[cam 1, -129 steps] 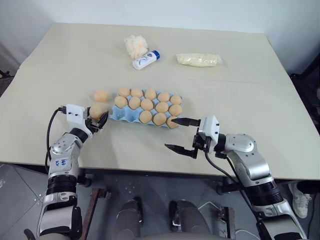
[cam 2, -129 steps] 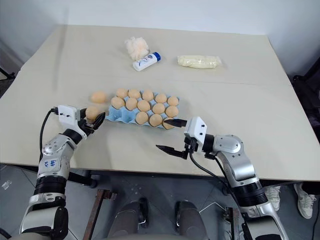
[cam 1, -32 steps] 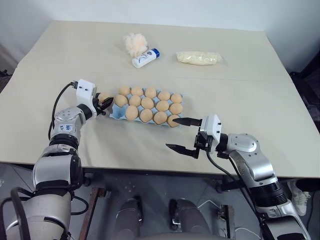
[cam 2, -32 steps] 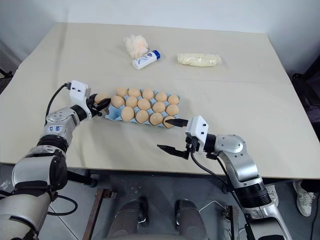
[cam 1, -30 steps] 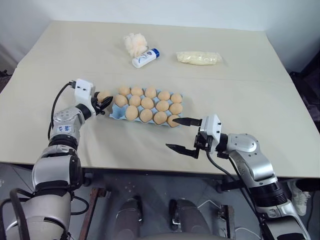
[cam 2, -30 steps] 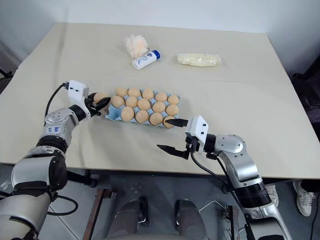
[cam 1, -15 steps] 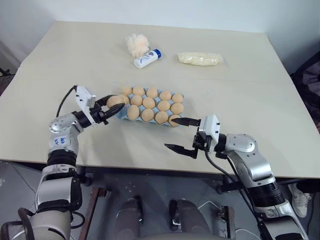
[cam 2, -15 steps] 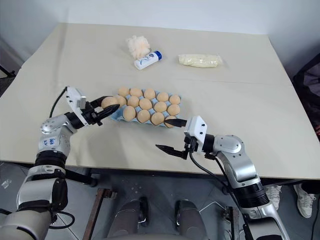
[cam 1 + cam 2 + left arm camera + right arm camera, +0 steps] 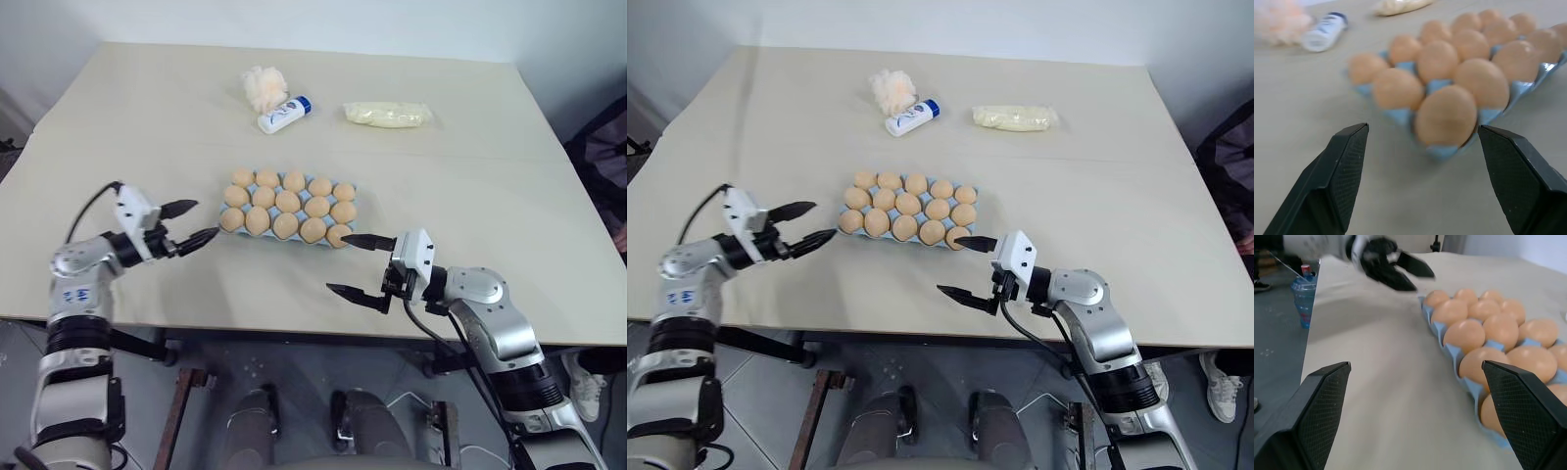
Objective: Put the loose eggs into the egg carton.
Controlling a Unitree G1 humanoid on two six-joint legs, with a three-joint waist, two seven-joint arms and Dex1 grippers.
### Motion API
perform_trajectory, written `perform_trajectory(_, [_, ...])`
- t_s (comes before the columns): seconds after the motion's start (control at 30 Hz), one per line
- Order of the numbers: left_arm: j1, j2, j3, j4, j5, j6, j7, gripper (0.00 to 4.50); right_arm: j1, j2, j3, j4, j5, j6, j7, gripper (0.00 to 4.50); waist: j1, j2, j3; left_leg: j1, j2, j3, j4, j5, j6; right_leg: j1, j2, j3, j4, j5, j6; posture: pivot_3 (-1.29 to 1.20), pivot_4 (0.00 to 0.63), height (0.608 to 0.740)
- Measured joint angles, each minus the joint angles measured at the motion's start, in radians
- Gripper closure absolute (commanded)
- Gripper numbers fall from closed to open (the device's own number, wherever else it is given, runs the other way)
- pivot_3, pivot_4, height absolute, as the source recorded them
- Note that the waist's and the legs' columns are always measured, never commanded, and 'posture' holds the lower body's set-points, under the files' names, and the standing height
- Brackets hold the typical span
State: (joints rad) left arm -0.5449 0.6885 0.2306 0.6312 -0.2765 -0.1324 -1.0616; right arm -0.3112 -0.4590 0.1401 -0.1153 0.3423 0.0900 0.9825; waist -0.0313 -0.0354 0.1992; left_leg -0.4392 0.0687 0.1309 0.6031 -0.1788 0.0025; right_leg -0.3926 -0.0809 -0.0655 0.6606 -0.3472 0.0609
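1. Nearest us, the right gripper hangs over the bench by the carton's near-right corner, pointing across toward the robot's left; we see its fingers spread wide with nothing between them.
2. On the robot's left, the left gripper points at the carton's near-left corner from just beside it, and its fingers stand apart and empty (the left wrist view has the corner egg framed between the two tips, untouched).
3. Between the two grippers and a little farther back sits the light blue egg carton, flat on the bench. We count fifteen tan-orange eggs in three rows of five, one in every cup.
4. We find no egg lying loose on the bench around the carton.
5. Farther back, well apart from the carton, lies a small white bottle with a blue cap, on its side.
6. Touching its far end sits a fluffy cream-orange puff.
7. To the right of these, at much the same depth, lies a pale yellow oblong bag.
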Motion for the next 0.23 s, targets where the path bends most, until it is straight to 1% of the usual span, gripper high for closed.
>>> perform_trajectory(0.17, [0.153,0.053,0.004,-0.109,-0.001,-0.004,-0.026,0.7,0.026,-0.022,-0.02,-0.019,0.001,0.003,-0.003,0.0,0.0,0.0,0.0,0.0,0.0,0.0,-0.003,0.0,0.0,0.0,-0.002,0.001,-0.003,0.001,-0.001,0.0,0.15,0.74])
perform_trajectory(0.23, [0.208,0.064,0.005,-0.123,0.001,-0.028,-0.03,0.7,0.027,-0.039,-0.036,-0.013,0.0,0.0,-0.003,0.0,0.0,0.0,0.0,0.0,0.0,0.0,-0.005,0.0,0.0,-0.001,-0.002,0.001,-0.004,0.001,-0.002,0.0,0.15,0.74])
